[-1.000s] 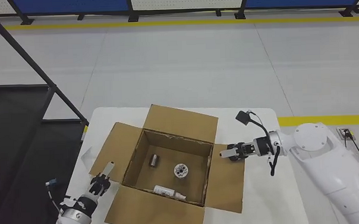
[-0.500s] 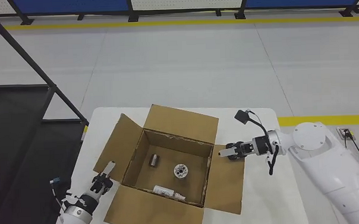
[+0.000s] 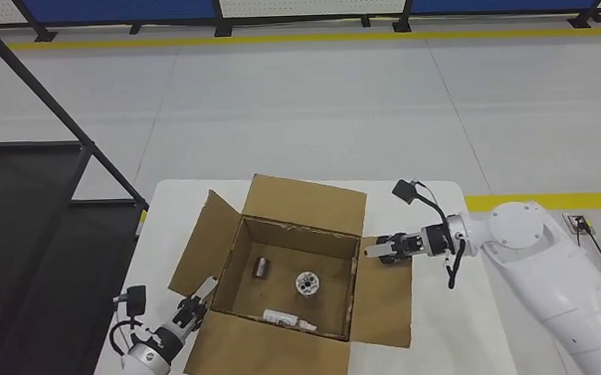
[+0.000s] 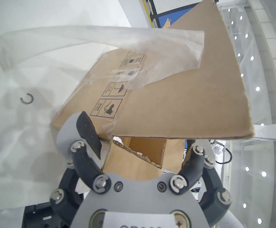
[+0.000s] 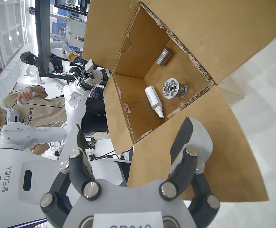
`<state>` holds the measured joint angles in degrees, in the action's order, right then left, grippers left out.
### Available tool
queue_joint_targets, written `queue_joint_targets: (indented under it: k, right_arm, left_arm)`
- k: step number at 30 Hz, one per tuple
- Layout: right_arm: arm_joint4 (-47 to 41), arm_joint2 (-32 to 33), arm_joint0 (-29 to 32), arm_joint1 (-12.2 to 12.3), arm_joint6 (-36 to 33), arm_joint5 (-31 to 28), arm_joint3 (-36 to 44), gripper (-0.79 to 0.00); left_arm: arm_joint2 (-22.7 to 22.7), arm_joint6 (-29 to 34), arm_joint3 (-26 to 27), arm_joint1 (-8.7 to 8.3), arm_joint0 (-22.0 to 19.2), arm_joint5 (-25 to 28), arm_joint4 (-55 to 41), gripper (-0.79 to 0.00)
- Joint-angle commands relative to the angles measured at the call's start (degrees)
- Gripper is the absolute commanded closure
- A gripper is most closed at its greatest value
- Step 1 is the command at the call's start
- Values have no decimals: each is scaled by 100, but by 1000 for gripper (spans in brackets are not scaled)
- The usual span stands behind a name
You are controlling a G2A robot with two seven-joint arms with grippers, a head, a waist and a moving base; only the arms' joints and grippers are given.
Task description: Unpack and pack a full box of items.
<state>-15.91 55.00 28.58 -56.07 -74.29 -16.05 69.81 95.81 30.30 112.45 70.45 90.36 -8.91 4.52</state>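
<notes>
- Brown corrugated cardboard box point(image 3: 306, 202) stands open at the centre of the white table point(image 3: 445, 332), its flaps folded outward and three items lying on its floor.
- Inside, a metal cylinder point(image 3: 261, 267) lies toward 10 o'clock, a flanged metal part point(image 3: 305, 282) sits near the middle, and a white spray bottle point(image 3: 290, 320) lies flat along the 6 o'clock wall.
- The left gripper point(image 3: 195, 311) is at the box's 8 o'clock. Its fingers are apart and straddle the edge of the tilted-up left flap point(image 3: 205, 246) without pinching it. A clear tape strip point(image 4: 161, 54) hangs loose from that flap.
- The right gripper point(image 3: 374, 252) is at the box's 3 o'clock, above the inner edge of the right flap point(image 3: 384, 299). Its fingers are spread and hold nothing.
- The box looks light but floppy at the flaps, which hinge and spring back, so they are best taken by a free edge near a corner.
- The cylinder and the flanged part look dense, hard and smooth. A grip across the cylinder's round body, or on the part's narrower neck, should hold.
- The bottle looks light and slick, and is likely to roll. Its body offers a safer hold than its thin nozzle.
</notes>
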Motion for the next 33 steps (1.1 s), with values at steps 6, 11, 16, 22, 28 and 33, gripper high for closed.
queue_joint_targets:
  k: [6,11,16,22,28,33]
  right_arm:
    - [-54,87,31,13,16,-73,-17,-785]
    - [-67,161,69,32,20,-96,-39,-785]
    - [-128,191,67,30,22,-112,-60,-785]
    - [-259,203,51,9,65,-232,3,-785]
    - [-492,267,99,-22,403,-380,63,-785]
    - [-490,351,199,-51,1123,-437,337,-785]
  left_arm:
    - [-345,-37,-49,4,-236,-14,-5,-785]
    - [-420,-413,-77,31,-259,23,-251,-785]
    - [-362,-607,-78,40,-172,-5,-499,-785]
    - [-414,-438,-71,24,-116,15,-540,-785]
    - [-486,-124,-54,1,-58,134,-633,-785]
    - [-473,79,-47,-25,-6,210,-672,-785]
